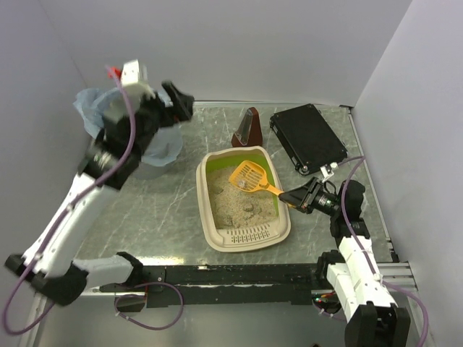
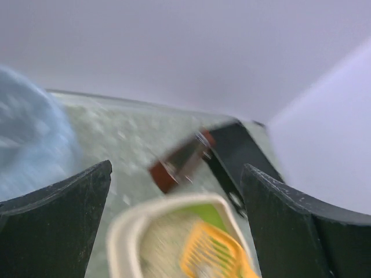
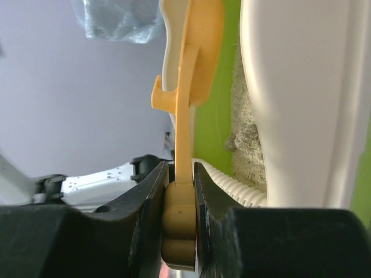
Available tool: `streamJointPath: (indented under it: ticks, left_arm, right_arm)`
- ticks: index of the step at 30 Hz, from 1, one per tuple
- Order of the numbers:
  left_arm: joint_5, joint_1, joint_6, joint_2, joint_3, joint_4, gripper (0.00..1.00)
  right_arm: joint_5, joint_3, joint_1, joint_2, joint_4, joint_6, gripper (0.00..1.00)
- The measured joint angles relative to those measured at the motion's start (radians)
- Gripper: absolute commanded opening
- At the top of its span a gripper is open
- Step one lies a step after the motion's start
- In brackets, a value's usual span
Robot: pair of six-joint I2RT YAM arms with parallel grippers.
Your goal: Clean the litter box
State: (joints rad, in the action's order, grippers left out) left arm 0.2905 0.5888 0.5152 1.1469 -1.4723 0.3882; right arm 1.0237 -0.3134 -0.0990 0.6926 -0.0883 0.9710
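Note:
The cream litter box (image 1: 205,211) with its green end wall and sandy litter (image 1: 235,202) lies mid-table. My right gripper (image 1: 295,196) is shut on the handle of an orange slotted scoop (image 1: 249,177), whose head is over the far end of the litter. In the right wrist view the fingers (image 3: 211,191) clamp the scoop handle (image 3: 184,116) beside the box wall (image 3: 295,87). My left gripper (image 1: 178,102) is open and empty, raised at the far left. Its blurred view looks down on the box rim (image 2: 132,223) and scoop (image 2: 214,255).
A round bin lined with a blue bag (image 1: 98,108) stands at the far left, under the left arm. A brown wedge-shaped object (image 1: 248,129) stands just behind the box. A flat black case (image 1: 307,137) lies at the far right. Walls close in on three sides.

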Motion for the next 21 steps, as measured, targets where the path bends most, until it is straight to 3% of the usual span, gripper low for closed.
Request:
streamJointPath:
  ticks: [5, 10, 14, 16, 19, 21]
  left_arm:
    - [0.019, -0.177, -0.099, 0.257, -0.222, 0.072, 0.97]
    - [-0.064, -0.305, -0.168, 0.438, -0.262, 0.165, 0.97]
    - [-0.102, -0.330, -0.212, 0.512, -0.283, 0.236, 0.97]
    - [-0.106, -0.327, -0.235, 0.530, -0.295, 0.260, 0.90]
    - [-0.121, -0.325, -0.265, 0.531, -0.295, 0.282, 0.70]
    - [-0.135, -0.325, -0.272, 0.531, -0.295, 0.285, 0.65]
  right_arm:
    - [-0.044, -0.087, 0.003, -0.034, 0.129, -0.099, 0.00]
    - [-0.043, 0.008, 0.041, -0.040, -0.031, 0.008, 0.00]
    - [-0.051, -0.026, 0.051, -0.013, 0.060, -0.037, 0.00]
    - [-0.081, -0.066, 0.051, -0.039, 0.156, -0.099, 0.00]
    - [-0.108, -0.083, 0.051, -0.087, 0.185, -0.132, 0.00]
    - [-0.106, -0.080, 0.051, -0.095, 0.176, -0.126, 0.00]
